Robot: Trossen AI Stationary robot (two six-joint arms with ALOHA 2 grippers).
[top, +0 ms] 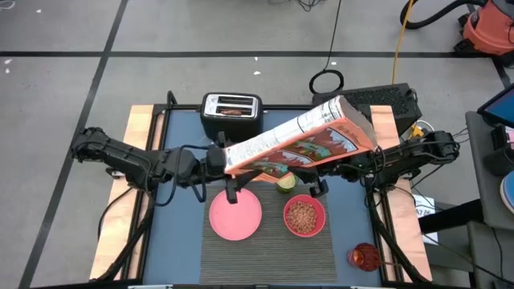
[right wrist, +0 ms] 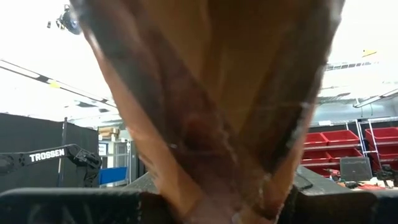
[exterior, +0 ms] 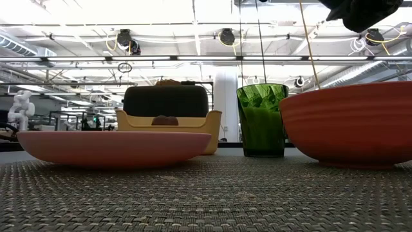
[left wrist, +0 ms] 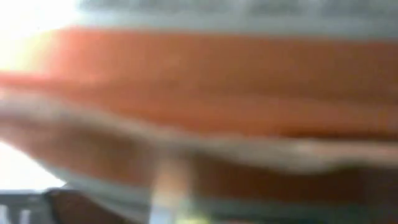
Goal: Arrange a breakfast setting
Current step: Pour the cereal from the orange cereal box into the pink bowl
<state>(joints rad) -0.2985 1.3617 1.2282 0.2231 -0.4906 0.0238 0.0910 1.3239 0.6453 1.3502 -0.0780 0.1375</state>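
The orange-red cereal box (top: 301,140) is up in the air, tilted, between my two arms over the table's middle. My right gripper (top: 320,178) comes from the right and is shut on it; the box fills the right wrist view (right wrist: 211,93). My left gripper (top: 227,170) is at the box's left end, and the box fills the left wrist view as a blur (left wrist: 205,81). Below lie the dark grey ribbed placemat (top: 265,249), the pink plate (top: 235,215) and the pink bowl (top: 304,216) holding brown cereal. Spoon and fruit do not show. My right gripper has a narrow edge of the cereal box (right wrist: 214,186) pinched between its two fingers (right wrist: 62,205), which stand on either side of it. The box widens away from the fingers. It is lifted clear of the table and tilted, its right end higher.
A green glass (top: 287,183) stands just beyond the plate and bowl, under the box. A dark toaster (top: 231,114) with something brown in its slots stands at the far edge. A dark-red glass (top: 363,257) stands at the near right, off the placemat.
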